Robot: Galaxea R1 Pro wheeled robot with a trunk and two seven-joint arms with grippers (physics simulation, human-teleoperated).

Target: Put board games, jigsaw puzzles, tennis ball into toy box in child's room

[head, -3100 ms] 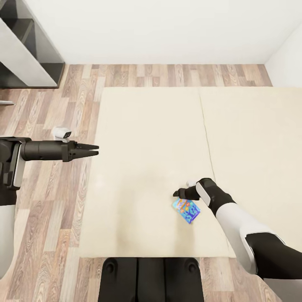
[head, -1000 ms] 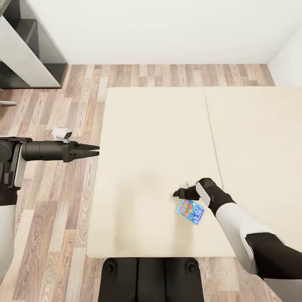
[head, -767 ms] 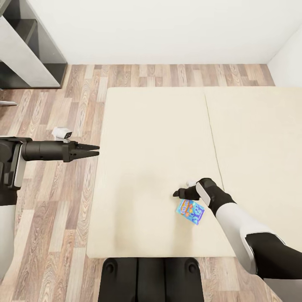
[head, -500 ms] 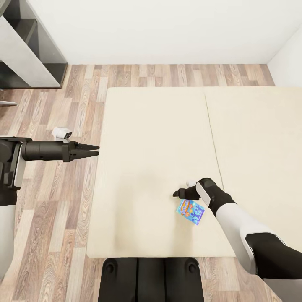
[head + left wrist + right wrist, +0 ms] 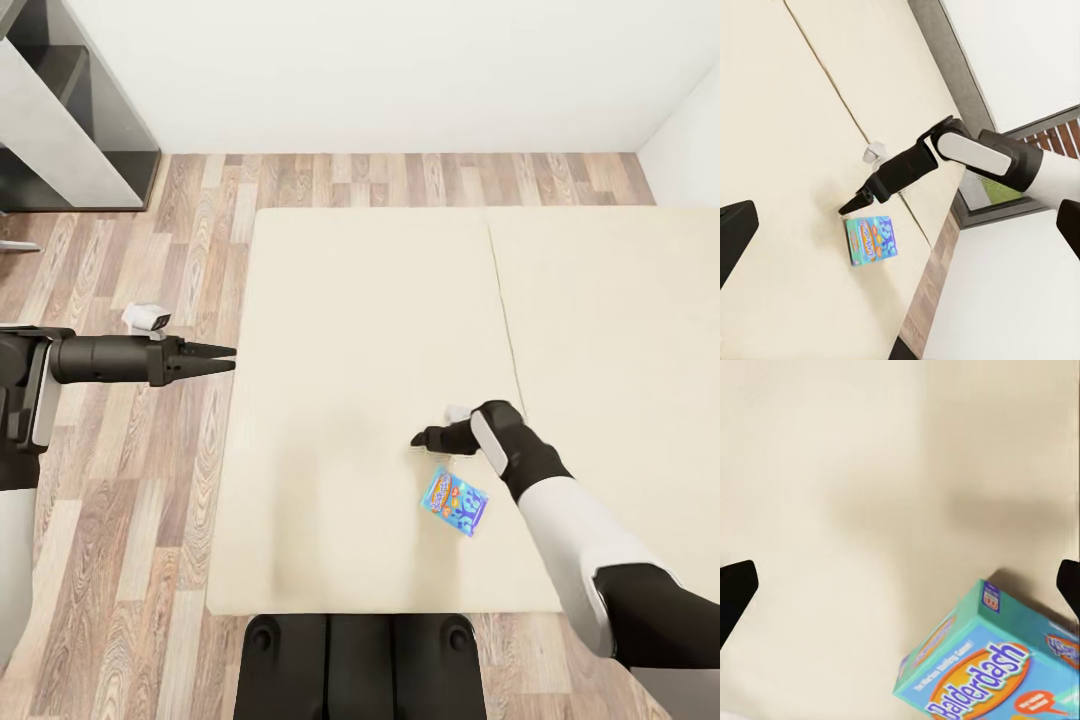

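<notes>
board game: blue Balderdash box flat on bed, near its front edge
right gripper: just above box, not touching; fingers spread
left gripper: over floor beside bed, fingers pressed together

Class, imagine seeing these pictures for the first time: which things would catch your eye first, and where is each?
The small flat blue box with bright print reading Balderdash stands out, lying on the wide beige two-part mattress near its front edge. The right gripper hovers just beyond the box, not holding it. The left gripper points toward the mattress from over the wood-plank floor.
</notes>
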